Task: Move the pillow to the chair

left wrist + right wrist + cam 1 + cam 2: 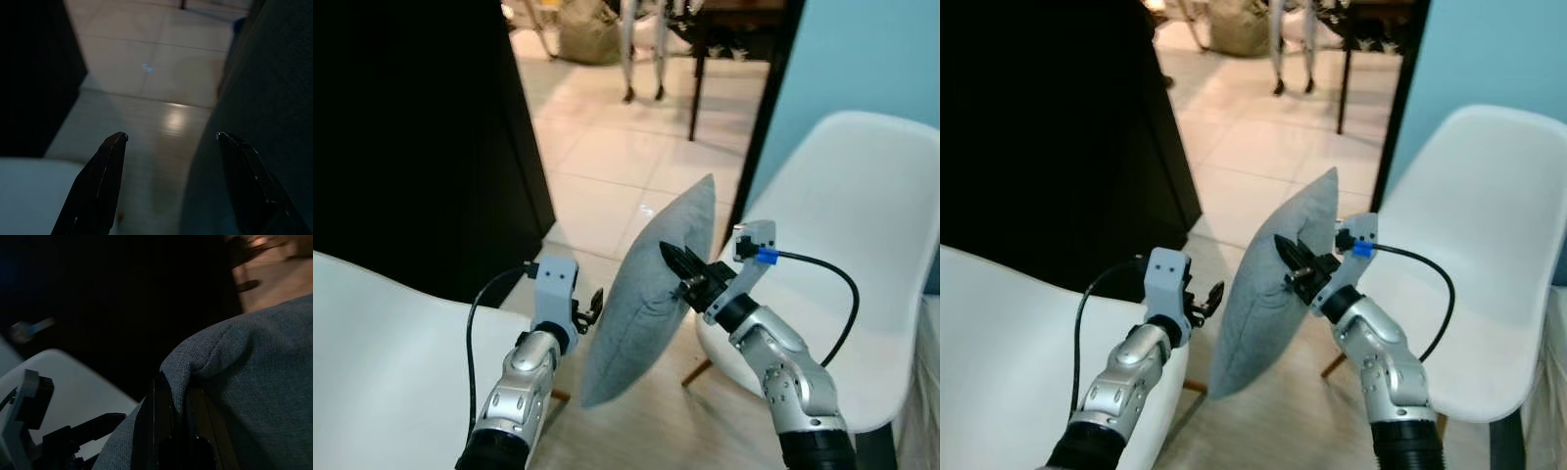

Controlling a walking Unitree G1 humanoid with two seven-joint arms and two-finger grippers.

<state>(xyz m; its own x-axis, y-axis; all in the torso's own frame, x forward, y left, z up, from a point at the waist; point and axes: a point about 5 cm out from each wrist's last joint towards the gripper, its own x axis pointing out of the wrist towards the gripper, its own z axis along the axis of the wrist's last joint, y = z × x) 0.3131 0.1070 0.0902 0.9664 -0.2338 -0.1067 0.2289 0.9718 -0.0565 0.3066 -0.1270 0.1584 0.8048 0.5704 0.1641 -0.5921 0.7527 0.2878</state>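
two white chairs here, one (862, 255) on the right and one (382, 343) on the left. one grey pillow (651, 294) hangs upright between them over the floor, right gripper (677, 262) jaws pinched on its edge. left gripper (595, 305) jaws open, just beside it.

No text, label, brand, number or sign can be read anywhere in these views.
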